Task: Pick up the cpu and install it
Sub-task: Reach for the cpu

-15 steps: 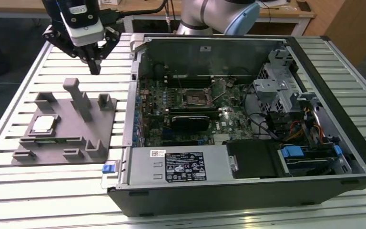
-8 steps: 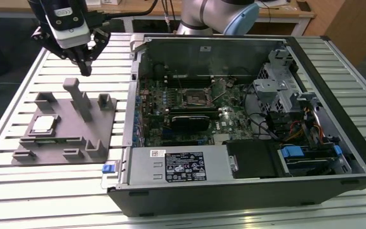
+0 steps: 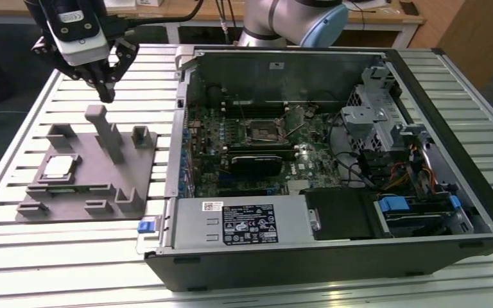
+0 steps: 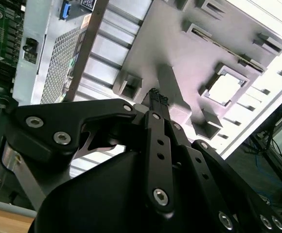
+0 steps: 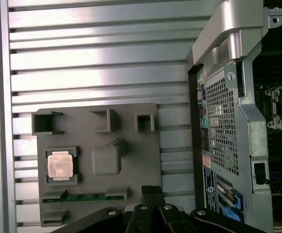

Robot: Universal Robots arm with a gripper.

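The cpu (image 3: 58, 168) lies flat, metal top up, in a square recess of the grey fixture (image 3: 90, 165). The recess is on the side of the fixture away from the open computer case (image 3: 315, 266). A green memory strip (image 5: 82, 197) sits in a slot just beside the recess.

The pincer (image 3: 105, 96) hangs above the fixture over its tall post (image 3: 110, 138). It is well apart from the chip, its tips are pressed together and it holds nothing. I judge the step in hand to be the reach for the chip.

- **Centring:** The pincer should be centred over the recess, not the post, before it goes down.
- **Opening:** The tips should spread wider than the chip while there is height to spare.
- **Alignment:** The fingers should line up square with two opposite edges, where the recess walls leave gaps.
- **Risks:** The post and the raised blocks near the recess can catch a finger, and a skewed grip would probably tip the chip in its seat.

The fixture rests on the slatted worktop (image 3: 58, 256).
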